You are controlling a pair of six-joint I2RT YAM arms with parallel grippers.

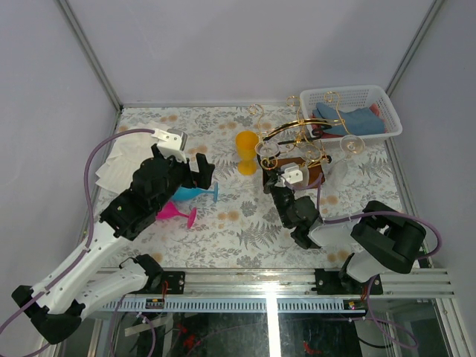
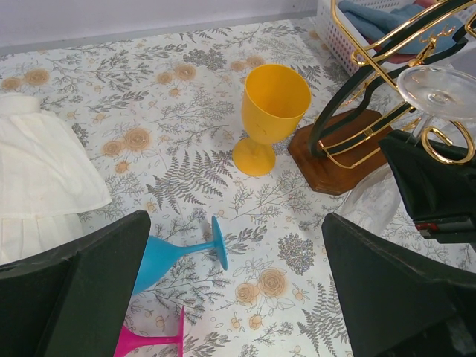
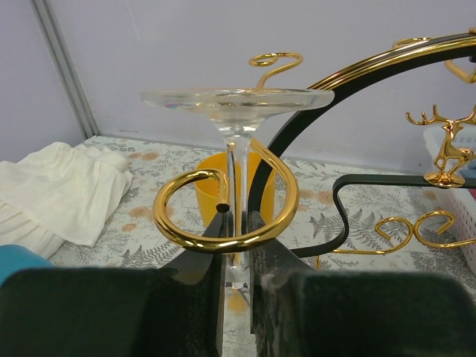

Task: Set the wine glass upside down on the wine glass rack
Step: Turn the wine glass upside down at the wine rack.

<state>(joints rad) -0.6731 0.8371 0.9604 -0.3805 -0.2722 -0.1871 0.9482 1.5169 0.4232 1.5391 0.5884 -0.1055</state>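
Observation:
A clear wine glass hangs upside down in the right wrist view, its flat foot uppermost and its stem running down through a curled gold arm of the wine glass rack. My right gripper is shut on that stem just below the gold loop. The foot stands a little above the loop, and the bowl is hidden behind my fingers. From the left wrist view the same foot shows beside the rack's wooden base. My left gripper hangs open over the table, holding nothing.
A blue glass and a pink glass lie on their sides under the left gripper. A yellow goblet stands upright left of the rack. A white basket with cloths sits back right, and another clear glass hangs on the rack. White cloth lies far left.

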